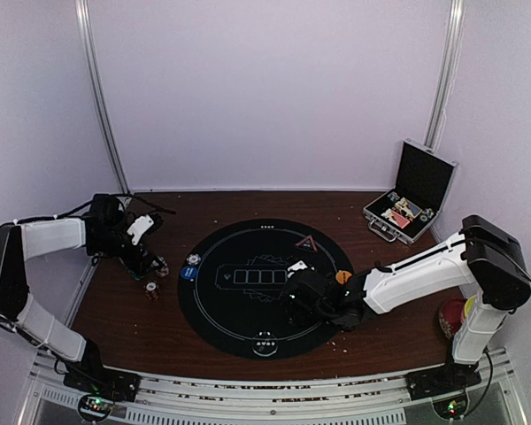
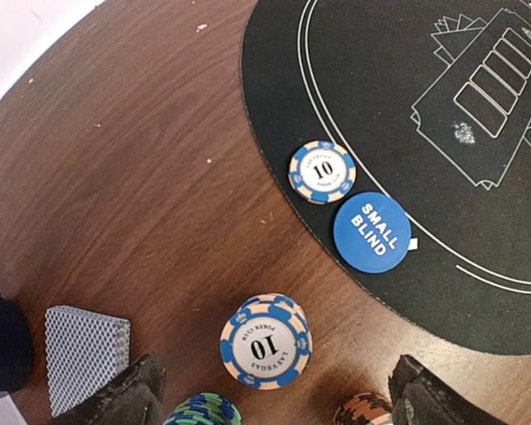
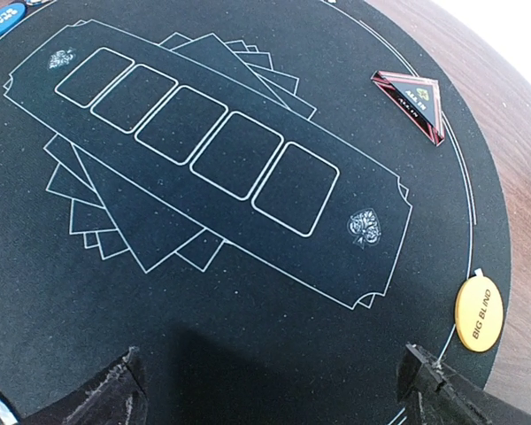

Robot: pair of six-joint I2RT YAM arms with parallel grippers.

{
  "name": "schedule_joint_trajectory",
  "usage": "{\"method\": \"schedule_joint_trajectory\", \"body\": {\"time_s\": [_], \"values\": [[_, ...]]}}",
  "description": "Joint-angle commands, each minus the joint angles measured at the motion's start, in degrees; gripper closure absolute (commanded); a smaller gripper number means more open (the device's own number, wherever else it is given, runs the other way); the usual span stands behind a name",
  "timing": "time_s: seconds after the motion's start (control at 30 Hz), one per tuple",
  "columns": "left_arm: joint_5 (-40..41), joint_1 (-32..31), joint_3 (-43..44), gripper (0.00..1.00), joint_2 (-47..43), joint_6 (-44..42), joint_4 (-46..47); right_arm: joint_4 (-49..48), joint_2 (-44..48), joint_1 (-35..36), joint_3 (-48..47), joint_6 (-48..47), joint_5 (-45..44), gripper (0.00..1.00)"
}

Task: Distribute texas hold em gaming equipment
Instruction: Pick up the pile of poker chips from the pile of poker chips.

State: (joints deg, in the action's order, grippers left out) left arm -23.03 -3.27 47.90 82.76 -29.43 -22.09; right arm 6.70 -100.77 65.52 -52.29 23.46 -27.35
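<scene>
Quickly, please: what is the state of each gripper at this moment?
Left gripper: open, holding nothing.
Right gripper: open, holding nothing.

Blue disc (image 2: 372,232) reads SMALL BLIND; orange disc (image 3: 479,314) reads BIG BLIND; single blue chip (image 2: 322,172) shows 10; blue chip stack (image 2: 265,343) shows 10, POKER CLUB.

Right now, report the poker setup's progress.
Done: round blue Small Blind disc, round orange Big Blind disc, red triangle marker and one blue-striped chip lie on the black mat. In hand: nothing; left pincer open over the blue chip stack. Left: grey-backed cards off the mat, five card outlines bare.
</scene>
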Motion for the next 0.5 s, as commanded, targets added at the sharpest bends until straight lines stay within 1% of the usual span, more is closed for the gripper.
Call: {"method": "schedule_joint_trajectory", "body": {"time_s": [0.0,0.23,0.47], "values": [[0.75,0.22,0.59,0.1,2.34,0.72,3.55,0.52,-0.04,0.59,-1.26,-0.52,-1.97,0.0],[2.28,0.24,0.89,0.14,4.69,1.99,5.74,0.6,-0.39,0.78,-1.5,-0.54,-1.92,0.0],[1.99,0.19,1.58,0.21,7.08,2.26,5.72,0.6,-0.48,0.89,-1.65,-0.68,-2.0,0.0]]}}
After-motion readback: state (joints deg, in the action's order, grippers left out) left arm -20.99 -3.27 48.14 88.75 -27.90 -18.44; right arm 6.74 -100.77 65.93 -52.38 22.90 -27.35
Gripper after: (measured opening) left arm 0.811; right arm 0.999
